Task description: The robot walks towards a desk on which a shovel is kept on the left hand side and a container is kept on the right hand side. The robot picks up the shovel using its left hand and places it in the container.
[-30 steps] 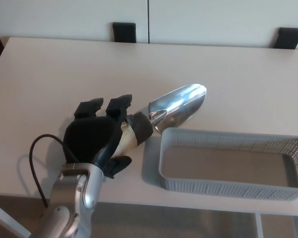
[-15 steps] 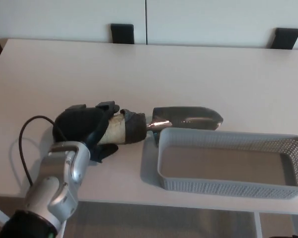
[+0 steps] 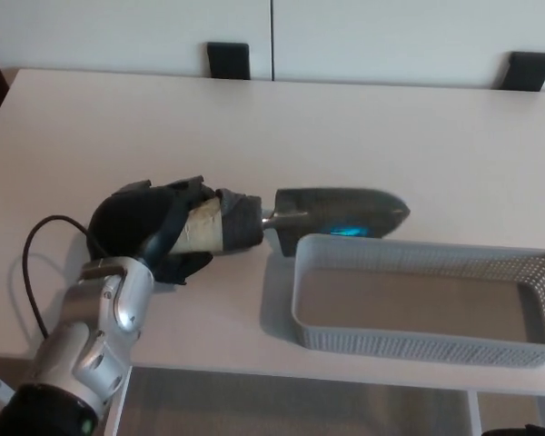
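Shovel lying lengthwise toward the basket
Black left hand (image 3: 150, 232) is clasping the metal-bladed shovel (image 3: 295, 218), blade pointing right, just behind the grey mesh container (image 3: 418, 341)

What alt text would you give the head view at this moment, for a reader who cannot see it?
The robot's left hand grips a shovel by its handle, with the metal blade pointing right, just behind the far rim of an empty grey container on a pale desk. The shovel is not yet in the container. The right hand is out of view.
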Tool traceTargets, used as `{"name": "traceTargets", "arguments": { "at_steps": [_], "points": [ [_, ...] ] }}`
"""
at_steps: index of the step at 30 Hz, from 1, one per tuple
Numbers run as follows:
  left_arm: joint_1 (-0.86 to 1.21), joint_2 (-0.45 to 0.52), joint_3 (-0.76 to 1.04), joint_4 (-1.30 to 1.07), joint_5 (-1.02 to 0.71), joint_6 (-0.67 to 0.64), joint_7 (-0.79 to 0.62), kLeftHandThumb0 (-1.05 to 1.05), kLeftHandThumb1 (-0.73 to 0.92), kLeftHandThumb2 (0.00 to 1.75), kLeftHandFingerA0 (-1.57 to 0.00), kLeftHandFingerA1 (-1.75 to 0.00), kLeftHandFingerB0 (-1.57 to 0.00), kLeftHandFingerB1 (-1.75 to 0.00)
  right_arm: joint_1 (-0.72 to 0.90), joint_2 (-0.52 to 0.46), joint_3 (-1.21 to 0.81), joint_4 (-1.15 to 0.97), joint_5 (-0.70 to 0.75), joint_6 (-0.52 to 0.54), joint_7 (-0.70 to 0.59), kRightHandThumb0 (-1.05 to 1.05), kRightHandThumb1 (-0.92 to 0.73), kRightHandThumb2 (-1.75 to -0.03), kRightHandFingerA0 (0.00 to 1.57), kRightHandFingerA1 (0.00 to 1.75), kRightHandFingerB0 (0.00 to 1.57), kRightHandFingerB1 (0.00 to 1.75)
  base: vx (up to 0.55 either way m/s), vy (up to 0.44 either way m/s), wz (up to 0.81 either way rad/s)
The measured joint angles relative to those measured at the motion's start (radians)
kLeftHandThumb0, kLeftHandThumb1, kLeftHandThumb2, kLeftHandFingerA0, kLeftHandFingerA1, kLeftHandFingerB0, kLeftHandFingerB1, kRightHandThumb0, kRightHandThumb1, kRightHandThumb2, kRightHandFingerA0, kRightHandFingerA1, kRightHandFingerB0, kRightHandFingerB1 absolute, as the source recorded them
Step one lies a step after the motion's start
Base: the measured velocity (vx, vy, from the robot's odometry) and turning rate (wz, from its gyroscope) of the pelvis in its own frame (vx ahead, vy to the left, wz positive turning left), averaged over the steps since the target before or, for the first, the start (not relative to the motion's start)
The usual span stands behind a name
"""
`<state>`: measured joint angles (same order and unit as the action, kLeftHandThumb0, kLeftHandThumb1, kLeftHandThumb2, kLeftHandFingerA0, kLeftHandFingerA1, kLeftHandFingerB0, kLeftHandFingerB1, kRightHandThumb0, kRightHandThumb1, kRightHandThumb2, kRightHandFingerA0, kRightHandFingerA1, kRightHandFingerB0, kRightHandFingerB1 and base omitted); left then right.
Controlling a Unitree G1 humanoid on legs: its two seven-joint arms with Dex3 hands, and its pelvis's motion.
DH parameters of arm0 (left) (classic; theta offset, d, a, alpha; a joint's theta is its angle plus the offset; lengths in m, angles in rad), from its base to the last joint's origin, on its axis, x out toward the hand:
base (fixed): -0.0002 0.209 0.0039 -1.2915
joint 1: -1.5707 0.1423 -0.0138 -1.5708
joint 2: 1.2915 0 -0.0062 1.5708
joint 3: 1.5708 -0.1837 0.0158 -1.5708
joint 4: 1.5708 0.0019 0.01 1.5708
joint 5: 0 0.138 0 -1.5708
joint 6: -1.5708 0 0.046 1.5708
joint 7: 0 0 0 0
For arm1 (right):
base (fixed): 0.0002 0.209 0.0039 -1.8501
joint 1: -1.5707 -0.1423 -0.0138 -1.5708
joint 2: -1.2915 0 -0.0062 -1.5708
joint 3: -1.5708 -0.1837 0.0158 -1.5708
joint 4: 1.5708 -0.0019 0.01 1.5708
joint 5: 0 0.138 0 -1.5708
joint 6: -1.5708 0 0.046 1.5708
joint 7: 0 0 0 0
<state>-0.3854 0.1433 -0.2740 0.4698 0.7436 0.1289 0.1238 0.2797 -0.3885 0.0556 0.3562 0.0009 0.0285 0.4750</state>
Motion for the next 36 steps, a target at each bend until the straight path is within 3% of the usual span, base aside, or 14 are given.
{"name": "traceTargets", "arguments": {
  "at_steps": [5,7,10,14,18,20,21,24,25,27,31,36],
  "points": [
    [0.002,-0.059,0.078,-0.011,-0.061,0.001,-0.014,-0.17,0.81,0.64,-0.85,-1.5,-0.79,-0.82,0.0,0.0,0.005,-0.001,0.0,0.0,0.001,-0.43,-0.72,-0.61,0.3,0.42,0.24,0.35,0.0,0.0,0.0],
    [0.002,-0.09,0.115,-0.014,-0.09,0.001,-0.025,-0.17,0.77,0.64,-0.86,-1.57,-0.75,-0.96,0.0,0.0,0.008,-0.001,0.0,0.0,0.001,-0.42,-0.72,-0.61,0.29,0.41,0.23,0.35,0.0,0.0,0.0],
    [0.002,-0.131,0.169,-0.015,-0.133,0.002,-0.043,-0.19,0.75,0.64,-0.87,-1.6,-0.74,-0.98,0.0,0.0,0.011,-0.001,0.0,0.0,0.002,-0.43,-0.72,-0.61,0.29,0.41,0.23,0.35,0.0,0.0,0.0],
    [0.002,-0.174,0.231,-0.018,-0.185,0.002,-0.063,-0.21,0.74,0.64,-0.91,-1.57,-0.8,-1.0,0.0,0.0,0.013,-0.001,0.0,0.0,0.002,-0.43,-0.72,-0.61,0.3,0.42,0.23,0.35,0.0,0.0,0.0],
    [0.008,-0.221,0.298,-0.039,-0.246,0.002,-0.088,-0.22,0.77,0.62,-1.09,-1.36,-0.81,-0.91,0.0,0.0,0.016,-0.001,0.0,0.0,0.002,-0.43,-0.72,-0.61,0.31,0.43,0.23,0.35,0.0,0.0,0.0],
    [0.018,-0.239,0.319,-0.059,-0.271,0.002,-0.1,-0.23,0.76,0.62,-1.11,-1.34,-0.81,-0.89,0.001,0.0,0.018,-0.001,0.0,0.0,0.002,-0.43,-0.73,-0.62,0.31,0.44,0.23,0.36,0.0,0.0,0.0],
    [0.026,-0.25,0.331,-0.076,-0.287,0.002,-0.108,-0.25,0.77,0.62,-1.14,-1.3,-0.82,-0.89,0.001,0.0,0.019,-0.001,0.0,0.0,0.002,-0.48,-0.64,-0.76,0.26,0.48,0.21,0.43,0.0,0.0,0.0],
    [0.055,-0.269,0.35,-0.135,-0.323,0.002,-0.13,-0.21,0.82,0.65,-1.13,-1.29,-0.82,-0.9,0.002,0.0,0.021,-0.001,0.0,0.0,0.003,-0.47,-0.64,-0.76,0.25,0.47,0.21,0.43,0.0,0.0,0.0],
    [0.072,-0.274,0.353,-0.174,-0.338,0.002,-0.142,-0.19,0.83,0.64,-1.13,-1.29,-0.8,-0.91,0.002,0.0,0.022,-0.001,0.0,0.0,0.003,-0.42,-0.72,-0.61,0.3,0.43,0.23,0.35,0.0,0.0,0.0],
    [0.1,-0.274,0.35,-0.236,-0.355,0.002,-0.158,-0.21,0.84,0.64,-1.09,-1.32,-0.76,-0.93,0.003,0.0,0.024,-0.001,0.0,0.0,0.003,-0.43,-0.72,-0.61,0.3,0.43,0.23,0.36,0.0,0.0,0.0],
    [0.165,-0.258,0.323,-0.358,-0.375,0.002,-0.187,-0.24,0.8,0.65,-1.05,-1.35,-0.81,-0.78,0.007,0.0,0.029,-0.001,-0.002,0.0,0.003,-0.44,-0.72,-0.61,0.32,0.43,0.24,0.35,0.0,0.0,0.0],
    [0.254,-0.216,0.267,-0.511,-0.384,0.002,-0.229,-0.21,0.8,0.65,-1.03,-1.32,-0.79,-0.82,0.017,-0.002,0.039,0.0,-0.006,0.0,0.004,-0.42,-0.72,-0.61,0.31,0.43,0.24,0.35,0.0,0.0,0.0]
  ]
}}
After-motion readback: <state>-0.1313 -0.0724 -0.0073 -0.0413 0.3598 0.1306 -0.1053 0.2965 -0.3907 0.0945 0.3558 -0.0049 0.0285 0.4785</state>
